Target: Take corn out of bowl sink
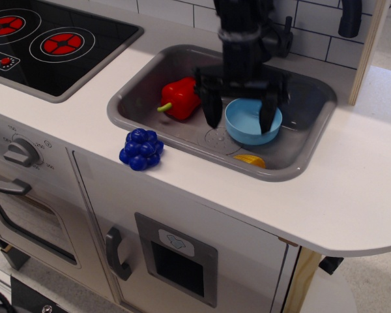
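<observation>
The yellow corn lies on the floor of the grey sink, against its front wall and just in front of the light-blue bowl. The bowl is empty and stands upright in the right half of the sink. My gripper hangs above the bowl with its two black fingers spread wide, one on each side of the bowl. It is open and holds nothing. It is raised clear of the corn.
A red pepper lies in the sink's left half. A blue grape cluster sits on the white counter at the sink's front left corner. A black stovetop is to the left. A tiled wall stands behind.
</observation>
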You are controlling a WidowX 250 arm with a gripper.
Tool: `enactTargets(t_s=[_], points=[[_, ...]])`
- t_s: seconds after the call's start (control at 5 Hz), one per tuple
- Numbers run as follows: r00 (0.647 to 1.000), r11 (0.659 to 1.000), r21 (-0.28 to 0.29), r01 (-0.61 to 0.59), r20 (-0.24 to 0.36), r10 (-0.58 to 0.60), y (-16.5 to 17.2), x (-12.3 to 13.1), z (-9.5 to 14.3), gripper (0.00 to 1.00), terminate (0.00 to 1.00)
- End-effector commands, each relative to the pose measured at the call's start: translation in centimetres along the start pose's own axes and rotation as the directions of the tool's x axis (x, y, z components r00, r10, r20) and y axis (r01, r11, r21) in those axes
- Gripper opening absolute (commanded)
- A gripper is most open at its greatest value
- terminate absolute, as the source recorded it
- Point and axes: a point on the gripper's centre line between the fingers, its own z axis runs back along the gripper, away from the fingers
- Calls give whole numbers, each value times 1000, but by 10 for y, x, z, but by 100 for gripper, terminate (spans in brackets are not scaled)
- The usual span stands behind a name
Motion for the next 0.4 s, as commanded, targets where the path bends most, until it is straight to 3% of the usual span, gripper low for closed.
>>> enactTargets(t_s=[0.0,0.2], points=[[993,998,-39,-50,109,54,5,16,48,100,0],[993,998,-39,-50,109,54,5,16,48,100,100]])
